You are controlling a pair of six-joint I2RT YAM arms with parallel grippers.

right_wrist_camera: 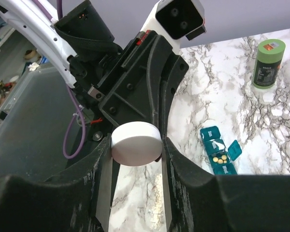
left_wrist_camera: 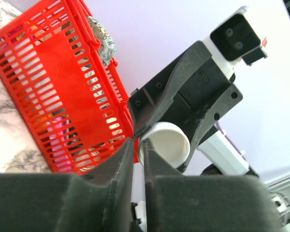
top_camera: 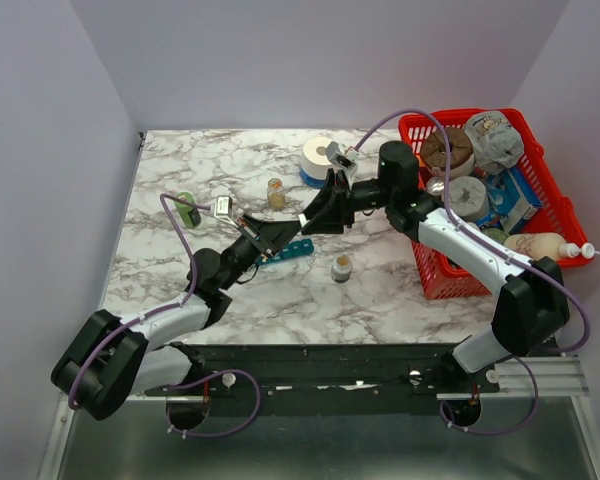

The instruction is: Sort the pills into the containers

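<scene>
My right gripper point(right_wrist_camera: 136, 145) is shut on a round white cap point(right_wrist_camera: 135, 140), held in the air over the marble table. My left gripper point(left_wrist_camera: 139, 146) is closed to a narrow slit with the cap's point(left_wrist_camera: 166, 142) rim in it; the cap's hollow side faces it. In the top view the two grippers meet mid-table, left point(top_camera: 290, 229) and right point(top_camera: 318, 217). The teal pill organizer point(right_wrist_camera: 219, 149) lies on the table below, one lid open, with several small yellow-tan pills point(right_wrist_camera: 219, 158) in that compartment. It also shows in the top view point(top_camera: 286, 251), partly under the left arm.
A red mesh basket point(top_camera: 435, 275) full of items stands at the right, also in the left wrist view point(left_wrist_camera: 53, 87). Two small amber jars point(top_camera: 341, 267) point(top_camera: 276, 192), a green bottle point(top_camera: 187, 209) point(right_wrist_camera: 268, 63) and a white tape roll point(top_camera: 320, 157) stand on the table.
</scene>
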